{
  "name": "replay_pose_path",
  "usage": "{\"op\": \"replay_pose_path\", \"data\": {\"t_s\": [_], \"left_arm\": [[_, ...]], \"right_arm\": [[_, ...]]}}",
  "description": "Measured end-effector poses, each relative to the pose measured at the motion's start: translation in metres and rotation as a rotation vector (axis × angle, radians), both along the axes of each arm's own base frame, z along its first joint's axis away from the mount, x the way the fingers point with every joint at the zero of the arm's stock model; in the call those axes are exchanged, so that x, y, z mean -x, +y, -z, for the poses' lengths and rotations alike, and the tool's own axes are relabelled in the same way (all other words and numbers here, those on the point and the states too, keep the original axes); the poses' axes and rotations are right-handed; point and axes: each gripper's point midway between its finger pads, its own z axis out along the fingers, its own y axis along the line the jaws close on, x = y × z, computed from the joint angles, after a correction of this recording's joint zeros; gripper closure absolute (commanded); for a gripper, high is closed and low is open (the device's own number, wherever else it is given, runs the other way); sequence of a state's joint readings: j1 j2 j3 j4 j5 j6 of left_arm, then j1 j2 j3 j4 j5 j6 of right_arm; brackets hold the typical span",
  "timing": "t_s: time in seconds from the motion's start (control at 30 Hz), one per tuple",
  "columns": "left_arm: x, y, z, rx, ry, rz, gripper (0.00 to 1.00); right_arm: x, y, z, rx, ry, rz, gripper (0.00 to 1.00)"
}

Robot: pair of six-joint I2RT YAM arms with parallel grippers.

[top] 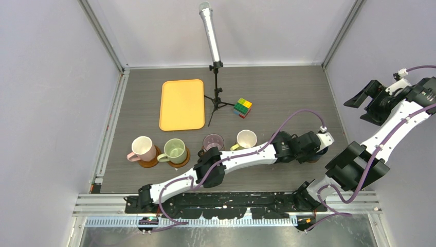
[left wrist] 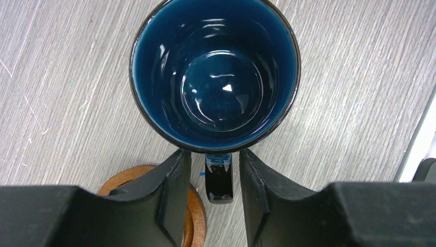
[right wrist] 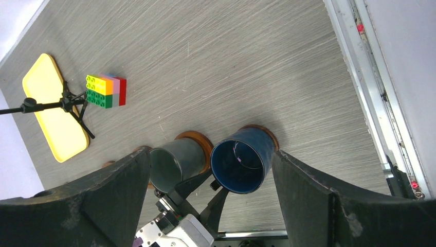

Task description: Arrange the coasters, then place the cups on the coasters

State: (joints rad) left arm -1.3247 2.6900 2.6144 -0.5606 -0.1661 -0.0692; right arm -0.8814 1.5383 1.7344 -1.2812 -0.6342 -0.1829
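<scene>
Left end effector (left wrist: 215, 198), slightly spread, straddles handle (left wrist: 218, 181) of navy ceramic mug (left wrist: 215, 72) atop round wooden coaster (right wrist: 268, 133), likely releasing; right end effector (right wrist: 211, 157) gaping.

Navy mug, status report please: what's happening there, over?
Left gripper open astride navy mug handle, not pinching. Mug upright on coaster. Right gripper open, empty, parked clear. Grey-green mug close alongside.

A lab test booth (pale walls (top: 51, 103), aluminium framing (top: 103, 38)) with a stand-mounted microphone (top: 210, 33).
</scene>
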Motion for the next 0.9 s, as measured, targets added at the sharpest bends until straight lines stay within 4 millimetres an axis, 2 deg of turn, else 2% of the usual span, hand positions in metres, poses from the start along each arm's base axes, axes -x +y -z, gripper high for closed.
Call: {"op": "replay_pose_path", "data": {"t_s": [0.2,0.33,0.47,0.63,0.8,0.9], "left_arm": [[-0.001,0.000,-0.003,0.004,-0.011,0.000,0.45],[0.000,0.000,-0.016,0.015,-0.026,0.010,0.37],[0.000,0.004,-0.043,0.042,-0.040,0.013,0.33],[0.002,0.017,-0.091,0.081,-0.060,0.021,0.26],[0.005,0.042,-0.131,0.095,-0.056,0.035,0.18],[0.009,0.061,-0.141,0.079,-0.032,0.054,0.14]], "right_arm": [[0.002,0.002,0.000,0.000,-0.004,-0.019,0.09],[0.006,0.009,0.001,-0.009,-0.001,-0.065,0.09],[0.011,0.020,0.006,-0.033,0.007,-0.119,0.09],[0.021,0.033,0.017,-0.071,0.031,-0.184,0.09],[0.032,0.048,0.028,-0.099,0.063,-0.261,0.10],[0.037,0.057,0.039,-0.105,0.089,-0.302,0.10]]}}
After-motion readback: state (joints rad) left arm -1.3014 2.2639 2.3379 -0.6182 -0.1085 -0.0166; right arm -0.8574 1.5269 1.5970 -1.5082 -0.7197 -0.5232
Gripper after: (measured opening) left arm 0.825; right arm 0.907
